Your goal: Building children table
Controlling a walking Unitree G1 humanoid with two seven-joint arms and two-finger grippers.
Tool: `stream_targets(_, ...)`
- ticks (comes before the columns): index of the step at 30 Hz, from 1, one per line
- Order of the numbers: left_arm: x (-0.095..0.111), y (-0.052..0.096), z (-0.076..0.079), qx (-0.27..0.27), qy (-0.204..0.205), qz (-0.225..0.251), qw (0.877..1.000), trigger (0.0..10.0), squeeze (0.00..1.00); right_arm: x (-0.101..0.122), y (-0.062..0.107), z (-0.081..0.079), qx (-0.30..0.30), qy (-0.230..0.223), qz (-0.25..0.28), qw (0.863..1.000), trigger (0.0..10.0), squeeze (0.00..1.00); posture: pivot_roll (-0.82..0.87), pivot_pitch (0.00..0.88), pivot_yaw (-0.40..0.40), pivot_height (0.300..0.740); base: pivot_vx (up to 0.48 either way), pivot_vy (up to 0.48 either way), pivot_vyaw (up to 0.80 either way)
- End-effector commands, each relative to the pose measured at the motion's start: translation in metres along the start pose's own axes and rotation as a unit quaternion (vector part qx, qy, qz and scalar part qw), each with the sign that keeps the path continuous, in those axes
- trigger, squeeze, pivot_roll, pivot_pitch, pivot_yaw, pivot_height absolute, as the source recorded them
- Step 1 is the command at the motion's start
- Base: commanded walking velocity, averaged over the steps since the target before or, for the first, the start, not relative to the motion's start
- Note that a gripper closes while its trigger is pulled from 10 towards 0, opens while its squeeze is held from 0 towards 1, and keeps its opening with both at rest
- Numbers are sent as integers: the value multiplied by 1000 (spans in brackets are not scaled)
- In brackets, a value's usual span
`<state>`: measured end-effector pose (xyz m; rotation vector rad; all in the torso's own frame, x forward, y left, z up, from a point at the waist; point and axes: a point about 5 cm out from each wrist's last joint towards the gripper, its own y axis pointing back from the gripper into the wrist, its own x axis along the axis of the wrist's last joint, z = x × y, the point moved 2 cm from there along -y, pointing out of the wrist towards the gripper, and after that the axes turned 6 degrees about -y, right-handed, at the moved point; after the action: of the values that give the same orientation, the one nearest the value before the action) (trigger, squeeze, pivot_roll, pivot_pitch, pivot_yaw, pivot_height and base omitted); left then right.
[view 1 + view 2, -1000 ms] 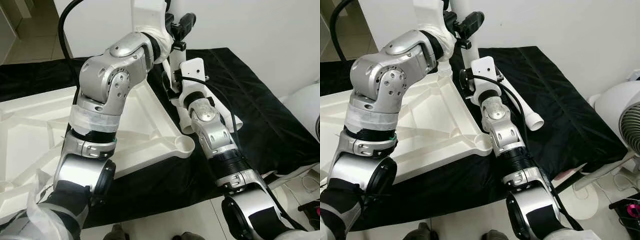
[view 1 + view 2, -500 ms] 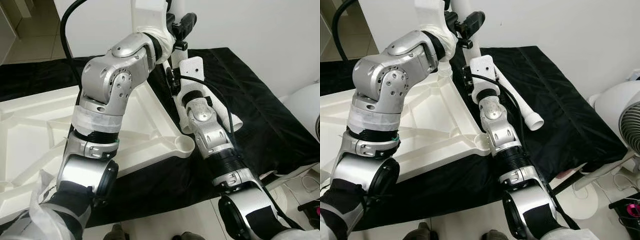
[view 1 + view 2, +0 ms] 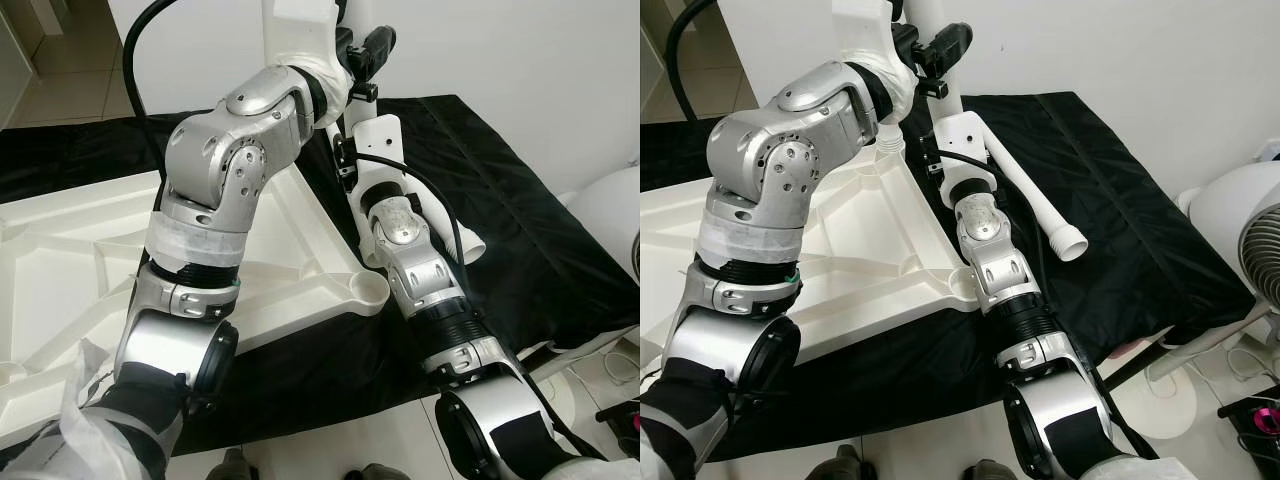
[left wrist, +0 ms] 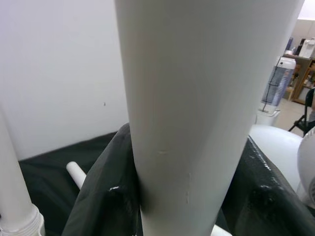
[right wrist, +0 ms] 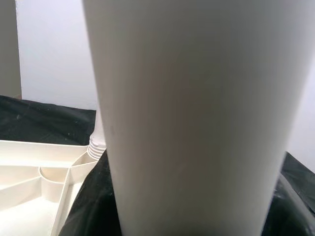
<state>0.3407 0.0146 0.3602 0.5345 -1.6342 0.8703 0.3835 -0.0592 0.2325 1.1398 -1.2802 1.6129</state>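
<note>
on the black cloth (image 3: 1120,200) the upside-down tabletop (image 3: 60,270) lies. both my left gripper (image 3: 352,52) and right gripper (image 3: 932,160) clamp an upright leg (image 4: 197,108) right of the tabletop; one leg (image 3: 1040,205) lies loose, near corner socket (image 3: 365,288) empty.

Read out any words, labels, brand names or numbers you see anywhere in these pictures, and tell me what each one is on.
None: there is no readable text.
The upturned white tabletop is plain moulded plastic, with no print.
The upright white leg and the loose leg lying on the black cloth carry no label.
The silver arm joints show screws, no lettering.
The pink-and-black object at the floor edge is too small to tell.
</note>
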Motion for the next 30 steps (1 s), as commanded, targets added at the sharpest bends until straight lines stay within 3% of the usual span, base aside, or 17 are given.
stream_targets(1, 17, 0, 15, -34, -25, 53, 998, 10000, 0, -6, 0, 4, -14, -8, -13, 1000, 10000, 0, -45, 0, 23, 740, 0, 0, 0)
stream_targets(3, 17, 0, 15, -34, -25, 53, 998, 10000, 0, -6, 0, 4, -14, -8, -13, 1000, 10000, 0, -45, 0, 23, 740, 0, 0, 0)
stream_targets(4, 15, 1, 18, -43, -28, 57, 997, 10000, 90, -7, 0, 5, -16, -10, -14, 1000, 10000, 0, -46, 0, 23, 740, 0, 0, 0)
stream_targets(5, 15, 1, 18, -43, -28, 57, 997, 10000, 90, -7, 0, 5, -16, -10, -14, 1000, 10000, 0, -46, 0, 23, 740, 0, 0, 0)
stream_targets(6, 16, 4, 24, -64, -29, 67, 995, 10000, 1000, -7, 0, 4, -18, -20, -17, 1000, 10000, 0, -46, 2, 24, 740, 0, 0, 0)
stream_targets(8, 18, 7, 29, -80, -32, 76, 993, 10000, 1000, -7, 0, 4, -19, -31, -20, 999, 10000, 0, -46, 2, 24, 740, 0, 0, 0)
stream_targets(9, 21, 10, 33, -91, -28, 87, 992, 10000, 161, -8, 1, 4, -23, -50, -24, 998, 10000, 0, -48, 5, 25, 740, 0, 0, 0)
stream_targets(10, 25, 13, 38, -108, -28, 102, 989, 10000, 0, -10, 1, 6, -27, -71, -31, 997, 10000, 0, -48, 0, 25, 740, 0, 0, 0)
stream_targets(12, 29, 18, 43, -130, -30, 120, 984, 10000, 0, -13, 1, 8, -34, -95, -39, 994, 10000, 0, -49, 0, 28, 740, 0, 0, 0)
stream_targets(19, 31, 25, 51, -163, -22, 132, 978, 10000, 0, -12, -1, 15, -49, -110, -40, 992, 10000, 0, -52, 3, 41, 740, 0, 0, 0)
stream_targets(21, 26, 26, 43, -154, -8, 127, 980, 10000, 0, -16, 1, 24, -71, -132, -43, 988, 10000, 0, -50, 5, 45, 740, 0, 0, 0)
stream_targets(22, 20, 25, 31, -111, -13, 118, 987, 10000, 0, -20, 3, 31, -87, -133, -49, 986, 10000, 0, -41, 0, 42, 740, 0, 0, 0)
stream_targets(27, 18, 25, 14, -62, 6, 115, 991, 10000, 0, -15, 3, 39, -90, -139, -42, 985, 10000, 0, -31, 9, 28, 740, 0, 0, 0)
stream_targets(29, 5, 30, -1, -27, 6, 103, 994, 10000, 0, -16, 5, 44, -86, -135, -34, 987, 10000, 0, -25, 0, 12, 740, 0, 0, 0)
stream_targets(30, 5, 30, -1, -27, 6, 103, 994, 10000, 0, -16, 5, 44, -86, -135, -34, 987, 10000, 0, -25, 0, 12, 740, 0, 0, 0)
